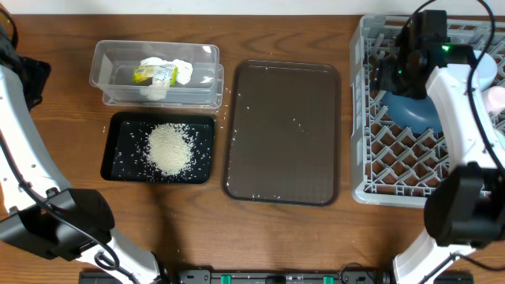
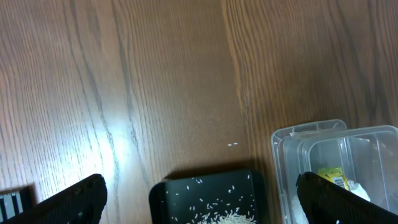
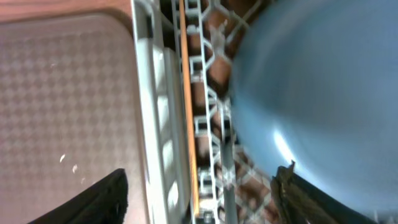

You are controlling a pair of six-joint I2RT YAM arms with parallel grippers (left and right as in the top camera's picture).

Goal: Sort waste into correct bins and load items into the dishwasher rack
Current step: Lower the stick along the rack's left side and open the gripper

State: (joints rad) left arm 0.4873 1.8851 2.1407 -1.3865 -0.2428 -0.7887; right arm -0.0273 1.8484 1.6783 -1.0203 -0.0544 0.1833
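Note:
The grey dishwasher rack [image 1: 394,170] stands at the right. A blue plate [image 1: 414,109] leans inside it, and a pink cup [image 1: 497,96] shows at the right edge. My right gripper [image 3: 199,186] is open and empty over the rack's left wall [image 3: 155,93], with the blue plate [image 3: 311,93] beside its right finger. The clear tub [image 1: 118,75] holds the white tissue [image 1: 177,69] and the yellow-green wrapper [image 1: 150,74]. The black tray [image 1: 118,158] holds the rice heap [image 1: 168,148]. My left gripper [image 2: 200,180] is open and empty above the bare table, left of the black tray. The mint-green bowl is out of view.
A brown serving tray [image 1: 284,130] with a few stray rice grains lies between the bins and the rack. The clear tub [image 2: 292,143] sits right of the black tray in the left wrist view. My right arm [image 1: 465,118] crosses over the rack.

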